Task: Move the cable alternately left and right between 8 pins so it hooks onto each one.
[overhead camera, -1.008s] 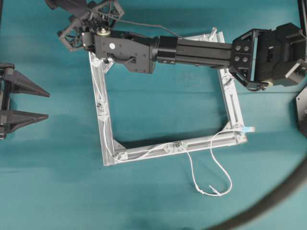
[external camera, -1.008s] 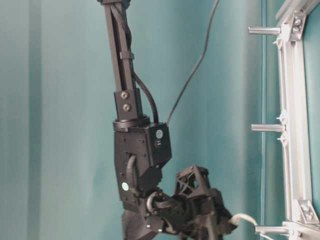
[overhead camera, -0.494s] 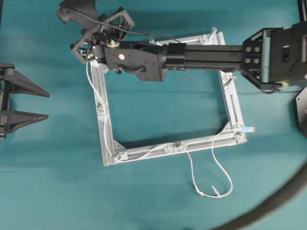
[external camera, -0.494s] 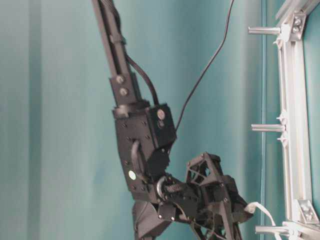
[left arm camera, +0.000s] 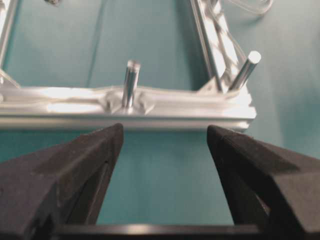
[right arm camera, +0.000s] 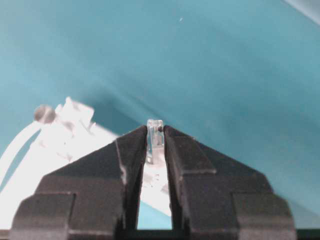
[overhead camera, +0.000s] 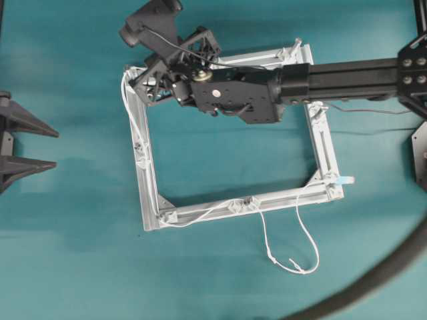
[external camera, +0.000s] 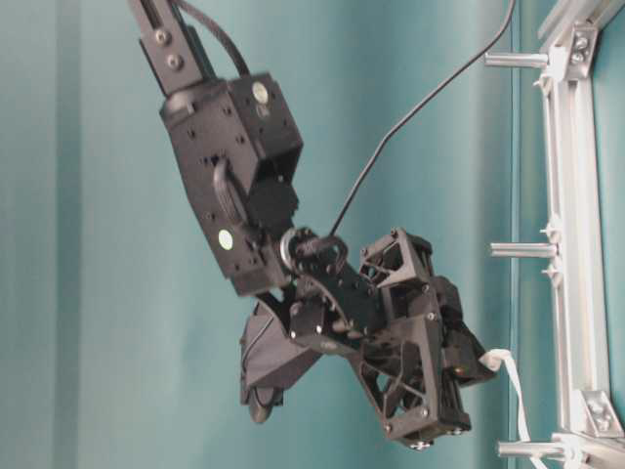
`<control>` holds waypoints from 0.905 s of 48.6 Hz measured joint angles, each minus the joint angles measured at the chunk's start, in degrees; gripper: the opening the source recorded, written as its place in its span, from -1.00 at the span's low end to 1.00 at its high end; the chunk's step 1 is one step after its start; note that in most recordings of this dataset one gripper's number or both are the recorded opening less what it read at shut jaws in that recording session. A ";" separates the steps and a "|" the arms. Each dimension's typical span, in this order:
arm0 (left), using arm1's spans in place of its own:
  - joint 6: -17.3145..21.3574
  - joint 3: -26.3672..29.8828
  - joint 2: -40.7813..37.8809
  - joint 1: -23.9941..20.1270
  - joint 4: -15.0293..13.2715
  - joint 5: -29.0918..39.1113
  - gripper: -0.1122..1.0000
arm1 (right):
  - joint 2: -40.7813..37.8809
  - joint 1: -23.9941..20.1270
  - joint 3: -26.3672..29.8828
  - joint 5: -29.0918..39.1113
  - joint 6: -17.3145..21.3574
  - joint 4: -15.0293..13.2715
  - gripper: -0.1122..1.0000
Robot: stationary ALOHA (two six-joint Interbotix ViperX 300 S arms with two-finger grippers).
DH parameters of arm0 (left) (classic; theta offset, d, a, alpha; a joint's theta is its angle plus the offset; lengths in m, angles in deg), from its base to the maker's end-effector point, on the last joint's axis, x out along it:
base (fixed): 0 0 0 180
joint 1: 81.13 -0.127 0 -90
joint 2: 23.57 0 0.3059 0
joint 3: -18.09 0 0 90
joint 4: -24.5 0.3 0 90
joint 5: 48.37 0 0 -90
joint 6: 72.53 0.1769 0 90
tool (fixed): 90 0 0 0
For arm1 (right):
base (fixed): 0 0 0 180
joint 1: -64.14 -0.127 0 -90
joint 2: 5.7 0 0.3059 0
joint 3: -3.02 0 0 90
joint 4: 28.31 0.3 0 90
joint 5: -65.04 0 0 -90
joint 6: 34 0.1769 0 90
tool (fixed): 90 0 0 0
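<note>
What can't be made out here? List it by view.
Overhead: the right gripper covers the frame's top-left corner; the cable's routing there is hidden.
Table-level: the right edge cuts the frame; only three pins show.
Overhead: the left edge cuts off the left gripper's body.

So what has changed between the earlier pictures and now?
The right claw, shut on the cable's connector plug, moved rightward along the frame's top bar in the overhead view, pulling the cable up around the top-left corner. The left claw slid slightly back toward the left edge and stayed open. The frame stayed put and the loose cable loop below it shifted slightly left.
</note>
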 measured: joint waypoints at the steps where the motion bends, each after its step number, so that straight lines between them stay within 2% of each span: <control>1: 0.09 -0.18 1.14 0.00 0.00 0.18 0.60 | 0.26 -0.09 -0.35 -0.44 -0.09 0.09 -0.57; 10: 0.00 -0.26 7.29 0.00 0.00 3.60 0.60 | 1.67 -1.14 -2.11 -2.46 -0.18 0.26 -0.57; 24: 0.00 0.18 6.24 0.00 0.00 4.04 0.60 | 3.96 -3.34 -7.65 -5.36 -0.35 0.44 -0.57; 44: 0.00 0.18 6.15 0.00 0.00 4.04 0.60 | 14.15 -4.83 -18.90 -3.96 -0.09 1.23 -0.57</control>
